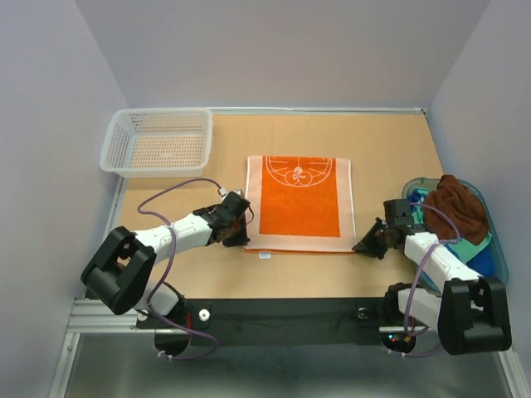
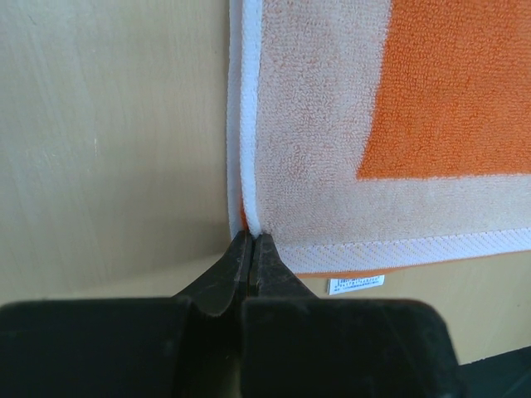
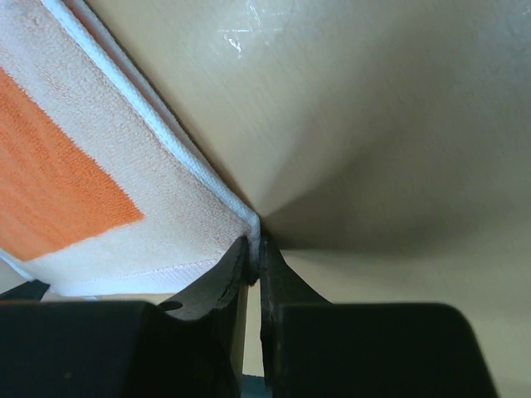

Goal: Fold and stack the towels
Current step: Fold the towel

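While flat, towel [image 1: 299,199] in both grippers [image 2: 251,242] [image 3: 255,246]

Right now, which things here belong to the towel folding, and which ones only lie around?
Job: orange towel; left gripper and right gripper, each pinching a near corner of the orange towel.
Lying about: white mesh basket; brown towel; blue and green cloths beneath it; translucent tub holding the pile.

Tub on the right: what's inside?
A dark brown towel heaped on top, with teal and blue cloths showing under it. The tub floor and anything deeper are covered; the right arm overlaps its left side.
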Controlling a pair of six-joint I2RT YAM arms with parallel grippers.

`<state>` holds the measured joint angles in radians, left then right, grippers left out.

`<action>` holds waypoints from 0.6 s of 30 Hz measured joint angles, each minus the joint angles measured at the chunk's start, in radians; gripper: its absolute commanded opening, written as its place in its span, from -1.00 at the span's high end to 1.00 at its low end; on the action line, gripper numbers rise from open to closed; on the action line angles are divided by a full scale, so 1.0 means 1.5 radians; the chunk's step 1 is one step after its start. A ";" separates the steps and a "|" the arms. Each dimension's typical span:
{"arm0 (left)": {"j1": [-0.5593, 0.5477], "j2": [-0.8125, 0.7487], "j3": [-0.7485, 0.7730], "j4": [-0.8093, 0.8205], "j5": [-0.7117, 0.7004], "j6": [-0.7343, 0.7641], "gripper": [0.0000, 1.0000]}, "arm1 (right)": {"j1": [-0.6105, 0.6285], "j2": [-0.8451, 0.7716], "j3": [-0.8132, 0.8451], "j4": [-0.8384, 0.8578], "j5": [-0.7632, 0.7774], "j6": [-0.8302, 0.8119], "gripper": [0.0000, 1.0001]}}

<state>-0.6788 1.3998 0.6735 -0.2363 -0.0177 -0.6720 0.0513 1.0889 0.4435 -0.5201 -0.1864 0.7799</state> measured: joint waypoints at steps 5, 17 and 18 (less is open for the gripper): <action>0.000 0.005 0.003 0.003 -0.007 0.000 1.00 | -0.003 0.024 0.010 0.015 -0.001 0.015 0.97; 0.046 0.068 0.060 0.021 -0.008 0.009 1.00 | -0.003 0.174 0.119 0.056 0.035 0.001 0.99; 0.049 0.070 0.063 0.021 -0.008 0.009 1.00 | -0.003 0.185 0.128 0.059 0.037 -0.001 0.99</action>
<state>-0.6052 1.5047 0.7677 -0.2050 -0.0299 -0.6582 0.0475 1.3666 0.6350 -0.4316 -0.1307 0.7780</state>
